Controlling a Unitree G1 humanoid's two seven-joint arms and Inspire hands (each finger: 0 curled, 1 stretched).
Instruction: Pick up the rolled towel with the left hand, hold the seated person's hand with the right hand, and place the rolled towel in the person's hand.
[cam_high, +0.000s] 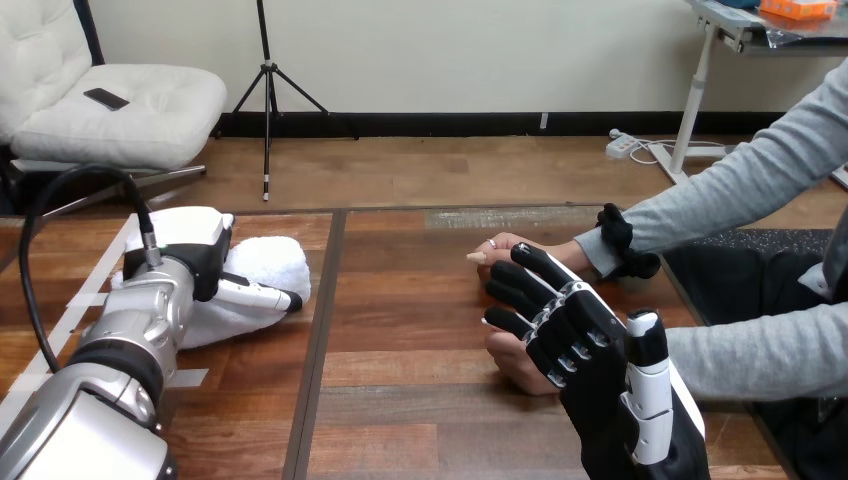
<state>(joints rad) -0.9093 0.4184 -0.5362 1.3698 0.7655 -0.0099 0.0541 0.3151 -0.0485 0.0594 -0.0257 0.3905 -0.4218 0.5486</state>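
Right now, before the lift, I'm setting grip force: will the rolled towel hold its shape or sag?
Probably soft and light: the rolled towel looks fluffy and bulges around the left hand. Unsupported ends may sag; the fuzzy surface should not slip much.

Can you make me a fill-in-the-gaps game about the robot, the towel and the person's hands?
1. The rolled towel is ___ in colour.
2. It lies on the wooden ___, with the left hand on it.
3. The person's hands lie at the view's ___ side, next to the right hand, whose fingers are straight.

Missing words: white, table, right.
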